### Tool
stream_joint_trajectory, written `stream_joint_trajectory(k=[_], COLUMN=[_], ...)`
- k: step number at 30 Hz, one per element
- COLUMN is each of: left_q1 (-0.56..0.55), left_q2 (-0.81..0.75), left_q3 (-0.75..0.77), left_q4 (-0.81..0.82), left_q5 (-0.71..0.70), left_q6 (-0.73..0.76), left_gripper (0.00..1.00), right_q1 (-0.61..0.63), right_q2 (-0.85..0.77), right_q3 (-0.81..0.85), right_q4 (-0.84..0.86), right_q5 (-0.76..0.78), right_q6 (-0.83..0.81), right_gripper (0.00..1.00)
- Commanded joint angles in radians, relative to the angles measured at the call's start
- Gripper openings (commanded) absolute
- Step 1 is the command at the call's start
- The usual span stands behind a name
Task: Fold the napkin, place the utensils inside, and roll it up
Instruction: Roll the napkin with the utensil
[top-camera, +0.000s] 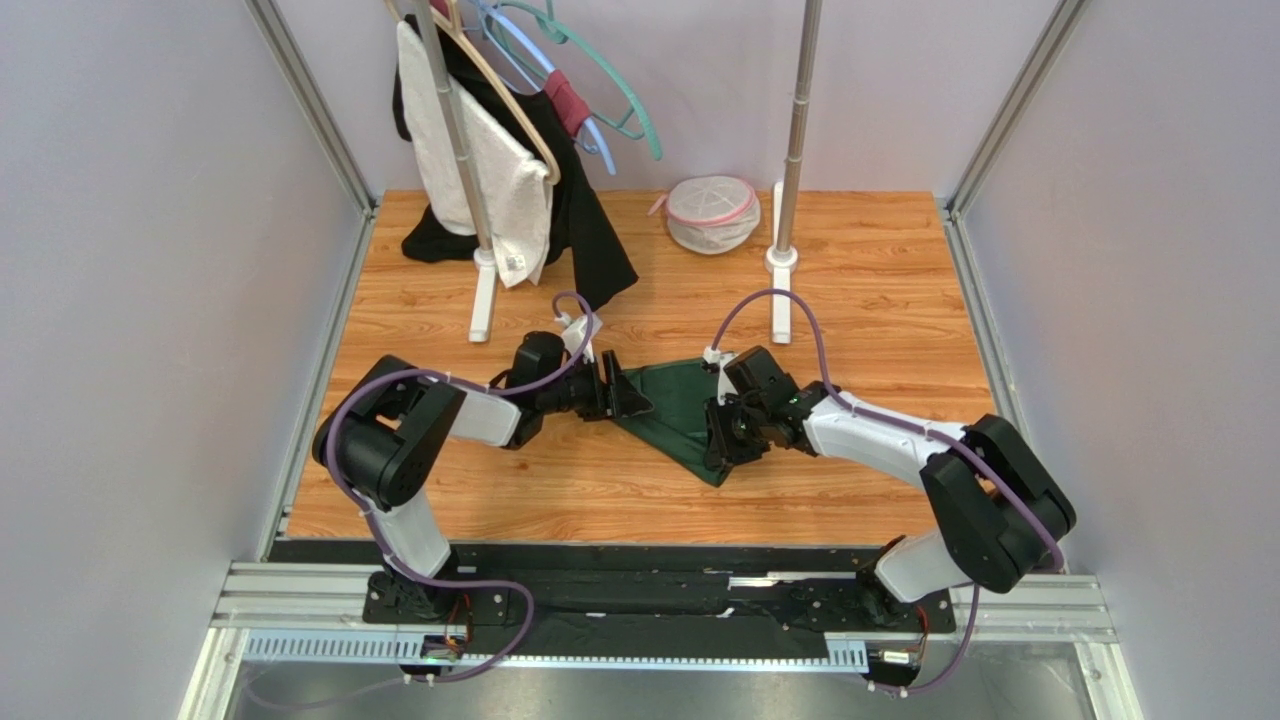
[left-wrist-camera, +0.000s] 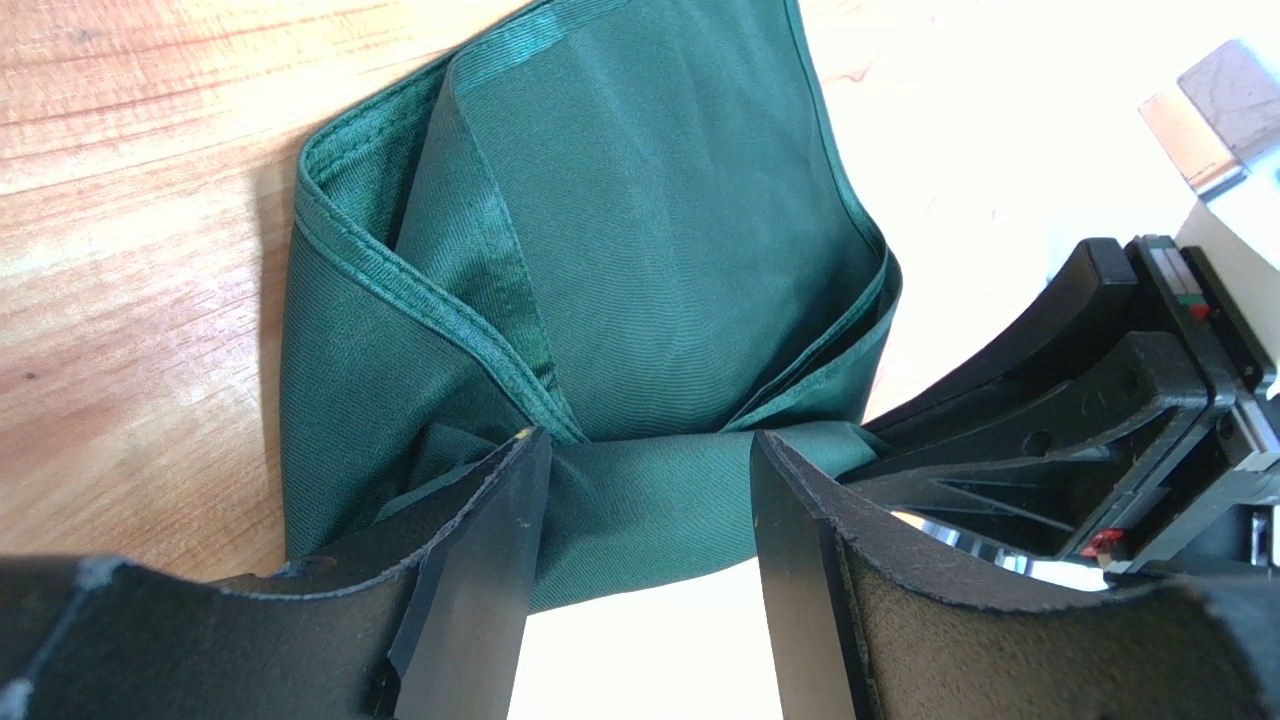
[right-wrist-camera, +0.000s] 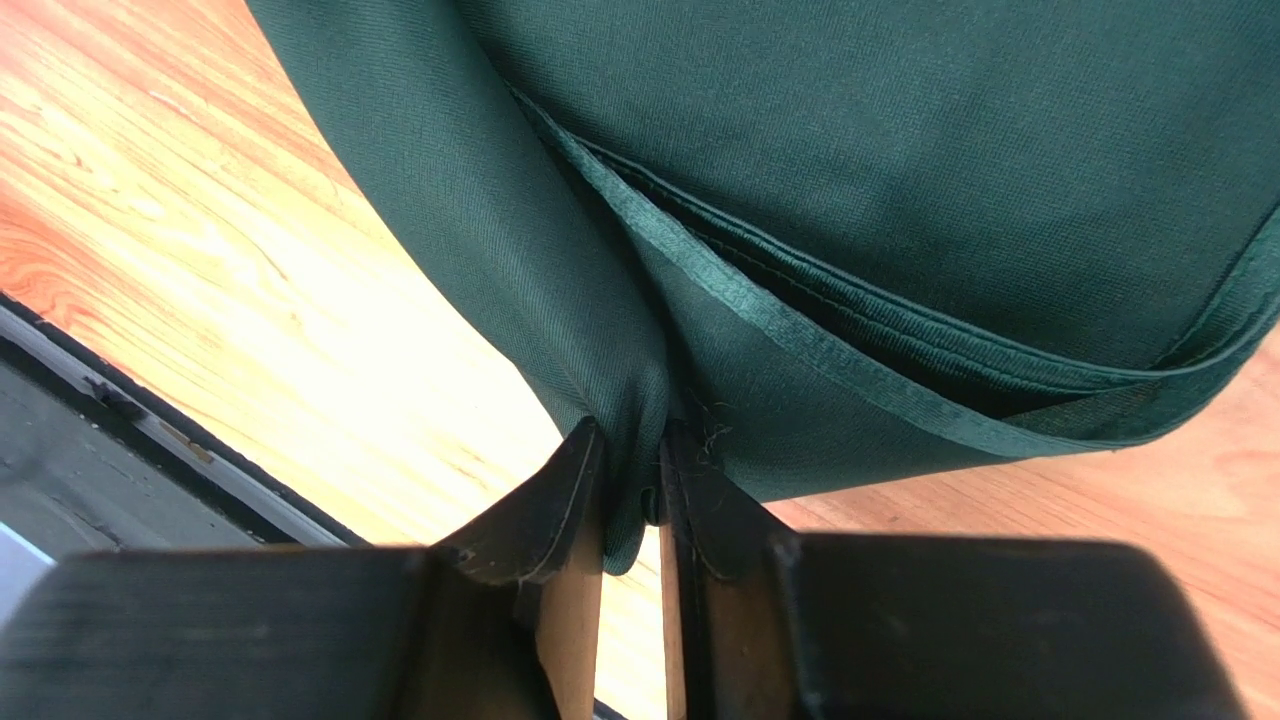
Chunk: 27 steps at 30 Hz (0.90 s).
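When viewed from above, counted one napkin (top-camera: 669, 413) on table (top-camera: 872, 300) between two grippers. Found only in wrist views: right gripper (right-wrist-camera: 631, 450) clamped on napkin's edge, left gripper (left-wrist-camera: 646, 450) with jaws apart astride fold.

No legible text or markings.

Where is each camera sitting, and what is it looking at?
Top camera: high above and behind the arms, looking down at the orange wooden table; both arms show, meeting at the dark green cloth napkin.
Left wrist camera: on the left arm, looking past the left gripper, its black fingers apart, at the napkin.
Right wrist camera: on the right arm, looking past the right gripper, which pinches the napkin.
Shared: all three show the napkin on the table.
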Motion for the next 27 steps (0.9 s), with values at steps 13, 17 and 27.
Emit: stream_joint_trajectory(k=[13, 17, 27], left_q1=[0.002, 0.002, 0.002], left_q2=[0.008, 0.000, 0.008], left_q3=[0.104, 0.144, 0.194], left_q4=[-0.364, -0.454, -0.549], left_q5=[-0.038, -0.047, -0.027], left_q6=[0.076, 0.087, 0.092], left_gripper=[0.62, 0.62, 0.62], right_q1=[0.163, 0.269, 0.403], right_q2=[-0.112, -0.027, 0.155], right_q3=[0.172, 0.205, 0.180], right_q4=[-0.067, 0.027, 0.234], right_q5=[0.225, 0.416, 0.527], right_q6=[-0.125, -0.211, -0.323], right_gripper=[0.55, 0.55, 0.54])
